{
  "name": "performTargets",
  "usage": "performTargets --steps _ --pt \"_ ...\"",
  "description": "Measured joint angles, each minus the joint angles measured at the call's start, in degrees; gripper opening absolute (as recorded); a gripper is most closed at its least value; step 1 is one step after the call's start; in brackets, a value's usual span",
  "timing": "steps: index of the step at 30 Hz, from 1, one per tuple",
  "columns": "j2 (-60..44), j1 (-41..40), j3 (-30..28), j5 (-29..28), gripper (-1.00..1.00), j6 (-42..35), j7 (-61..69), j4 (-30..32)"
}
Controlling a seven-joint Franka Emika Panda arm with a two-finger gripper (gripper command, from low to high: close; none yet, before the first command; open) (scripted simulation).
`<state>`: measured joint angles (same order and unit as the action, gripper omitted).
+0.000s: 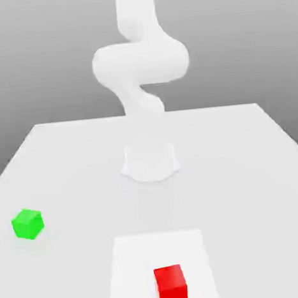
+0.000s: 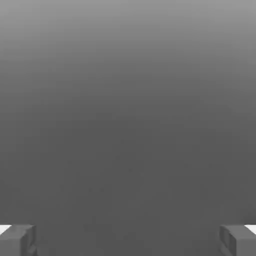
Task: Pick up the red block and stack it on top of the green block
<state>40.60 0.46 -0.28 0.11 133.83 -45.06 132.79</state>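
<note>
I view gripper (image 2: pixel 128 241): fingers apart, nothing between | red block (image 1: pixel 171 287): on white square (image 1: pixel 134 268), near its front edge | green block (image 1: pixel 28 225): on table (image 1: pixel 245 187), toward the exterior view's left, well apart from red block

The broad, pale grey, flat worktop (image 1: pixel 232 188) narrowed toward its straight far edge in the exterior view. Behind it stood a plain grey backdrop (image 1: pixel 41 72), lighter at the top and darker lower down. Bright, even light washed out the worktop's surface, leaving only faint shading.
</note>
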Motion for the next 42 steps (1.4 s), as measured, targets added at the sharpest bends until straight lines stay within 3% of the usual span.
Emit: performTargets --steps 24,29,30,37,42 --pt "-50.19 2.36 -0.7 0.48 0.0 19.68 7.02 9.61" --pt "-60.58 2.2 -0.45 0.66 0.0 27.63 7.42 8.65" --pt "-61.95 2.16 -0.4 0.71 -1.0 28.78 7.46 8.44" --pt "-61.94 2.11 -0.35 0.61 -1.0 28.75 7.37 8.45" --pt "-53.09 2.07 -0.67 0.36 -1.0 21.32 6.97 9.89"
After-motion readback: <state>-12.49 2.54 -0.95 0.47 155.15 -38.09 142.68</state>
